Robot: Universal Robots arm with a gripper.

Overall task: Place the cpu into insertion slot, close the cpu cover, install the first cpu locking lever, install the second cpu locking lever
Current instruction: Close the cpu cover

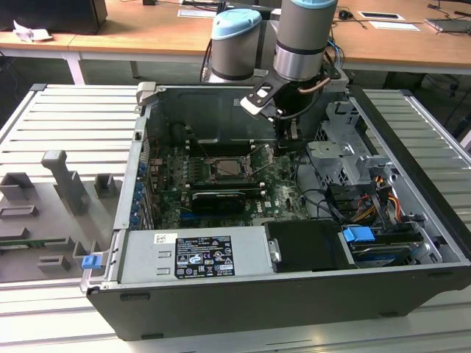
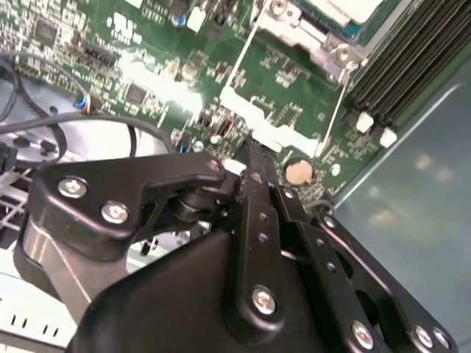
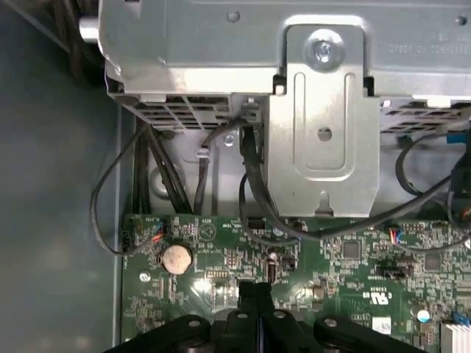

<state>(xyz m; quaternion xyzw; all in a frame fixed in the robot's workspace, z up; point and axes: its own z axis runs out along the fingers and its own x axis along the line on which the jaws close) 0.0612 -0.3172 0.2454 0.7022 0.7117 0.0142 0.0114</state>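
The gripper point(image 1: 289, 138), closed tight on nothing, hangs over the board point(image 1: 283, 189) just to the exterior view's right of the slot point(image 1: 231, 168), where the cpu point(image 2: 346, 9) seems already seated.

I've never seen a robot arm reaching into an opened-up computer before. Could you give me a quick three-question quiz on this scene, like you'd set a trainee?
1. Pick one. In the exterior view, the gripper hangs over:
A) the open computer case
B) the wooden desks
C) the grey slatted table

2. True or false: the gripper is spread wide open.

3. Fill the gap. In the first wrist view, the round silvery coin battery sits on the green ____.

Key:
1. A
2. False. It is shut, with nothing in it.
3. circuit board
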